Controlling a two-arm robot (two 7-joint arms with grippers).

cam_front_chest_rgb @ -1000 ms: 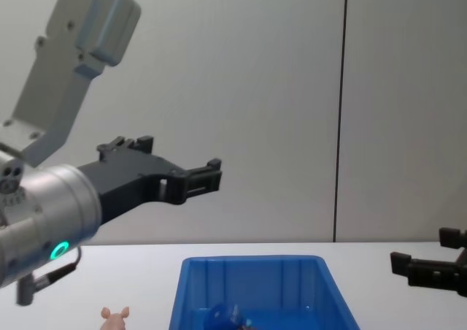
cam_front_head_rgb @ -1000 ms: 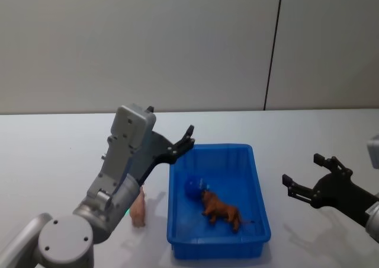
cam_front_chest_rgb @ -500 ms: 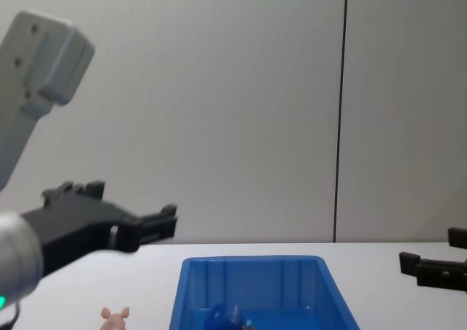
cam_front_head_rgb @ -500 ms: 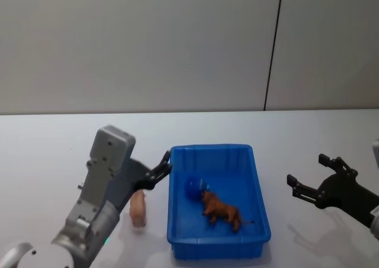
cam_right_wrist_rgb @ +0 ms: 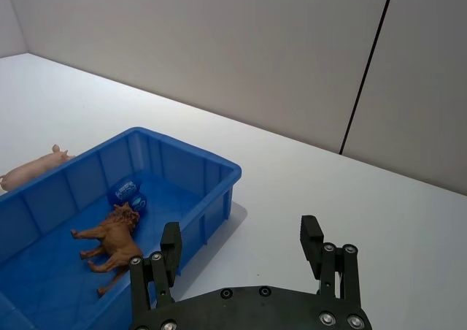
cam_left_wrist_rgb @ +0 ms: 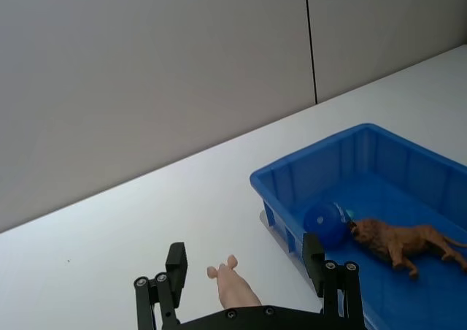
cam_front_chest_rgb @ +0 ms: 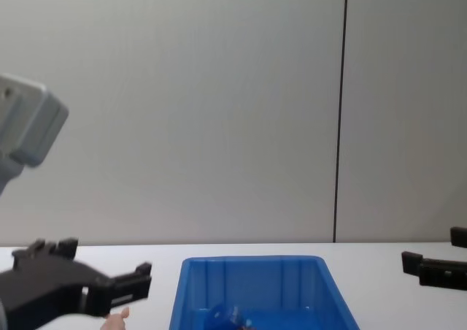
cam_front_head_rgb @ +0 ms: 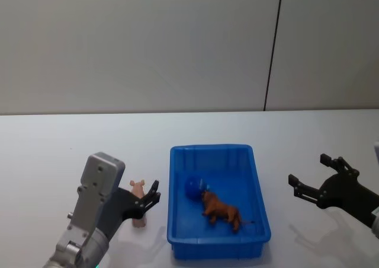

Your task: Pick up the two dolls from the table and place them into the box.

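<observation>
Now, box (cam_front_head_rgb: 211, 149) holding brown doll (cam_front_head_rgb: 220, 210), blue round object, left tool (cam_front_head_rgb: 155, 192), right tool (cam_front_head_rgb: 308, 169) spread, pink doll (cam_front_head_rgb: 138, 188) outside

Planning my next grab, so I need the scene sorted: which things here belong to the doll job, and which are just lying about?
Job:
pink doll on the table, beside the box
brown doll, inside the box
left gripper, open, at the pink doll
right gripper, open, right of the box

Not the job:
blue round object, inside the box
grey wall behind
</observation>
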